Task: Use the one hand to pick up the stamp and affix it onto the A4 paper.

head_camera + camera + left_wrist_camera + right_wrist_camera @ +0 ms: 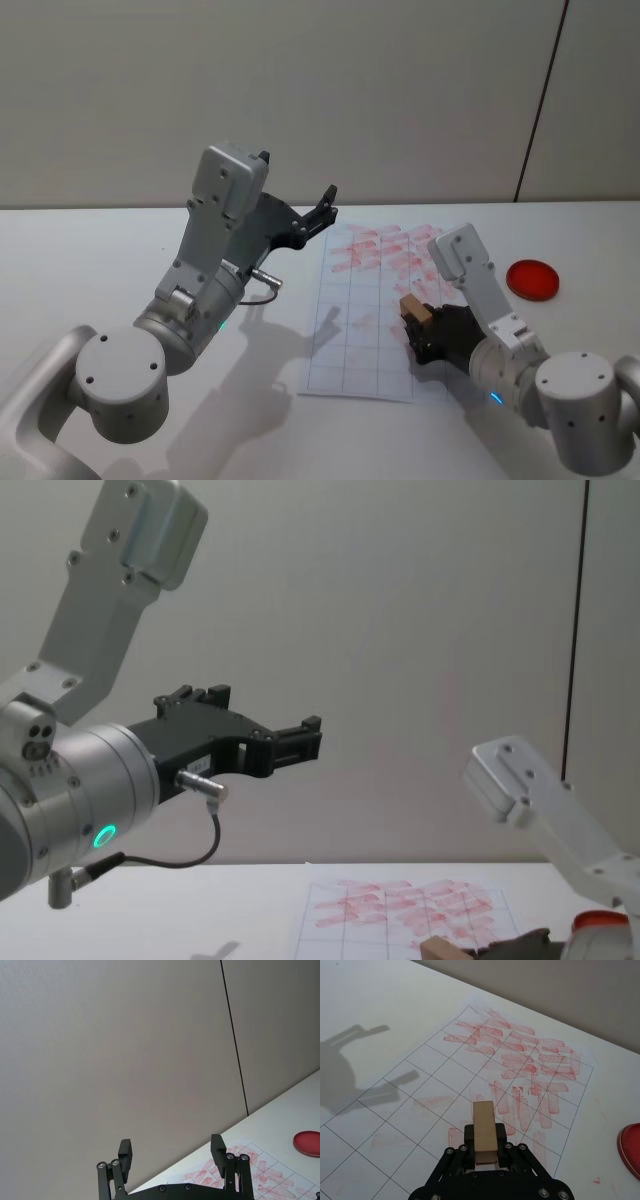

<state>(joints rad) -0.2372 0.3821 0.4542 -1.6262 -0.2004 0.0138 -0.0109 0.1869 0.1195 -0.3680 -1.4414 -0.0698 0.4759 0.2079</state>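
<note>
On a white tabletop (pixel 100 260) lies the A4 paper (pixel 360 310), a white sheet with a faint grid. Smudged red stamp marks crowd its far half. The near squares are mostly blank.

The right claw (pixel 415 327) sits low over the right edge of the sheet, closed on the stamp (pixel 414 307), a small tan wooden block. The block is pinched on both sides by the black fingers, and its free end pokes out past them toward the paper. Whether the stamp touches the sheet cannot be told.

The left claw (pixel 325 205) hangs in the air, well above the tabletop and over the far left corner of the paper. Its two fingers are spread apart and hold nothing.

A flat round red ink pad (pixel 532 278) rests on the tabletop to the right of the paper, apart from it.
</note>
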